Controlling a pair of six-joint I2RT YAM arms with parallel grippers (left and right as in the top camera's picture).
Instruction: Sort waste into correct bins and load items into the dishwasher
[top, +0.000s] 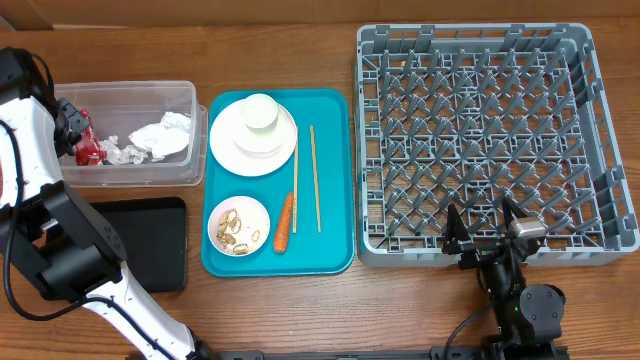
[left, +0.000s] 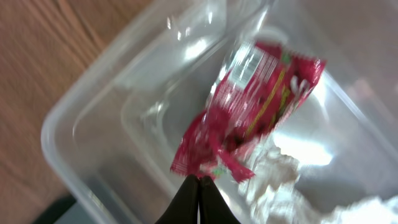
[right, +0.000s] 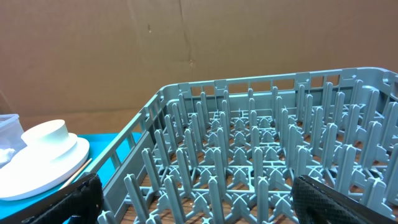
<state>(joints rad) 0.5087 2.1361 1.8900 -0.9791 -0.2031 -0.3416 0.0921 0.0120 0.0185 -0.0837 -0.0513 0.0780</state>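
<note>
Waste part-sorted; grey plastic dish rack (top: 470, 35) holds nothing yet.
Small red wrapper (left: 249, 106) and crumpled white napkin (top: 162, 135) lie in the clear plastic tub (top: 130, 178); orange carrot (top: 283, 222) and white round plate (top: 228, 135) await on the teal tray (top: 335, 200); left jaws clenched, right jaws released.

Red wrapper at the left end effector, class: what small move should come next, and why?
Probably lift the left end effector away from the small red crinkled plastic wrapper: it looks shut on nothing, above the wrapper, and the wrapper lies inside the clear rectangular plastic tub, beside the crumpled white paper napkin.
</note>
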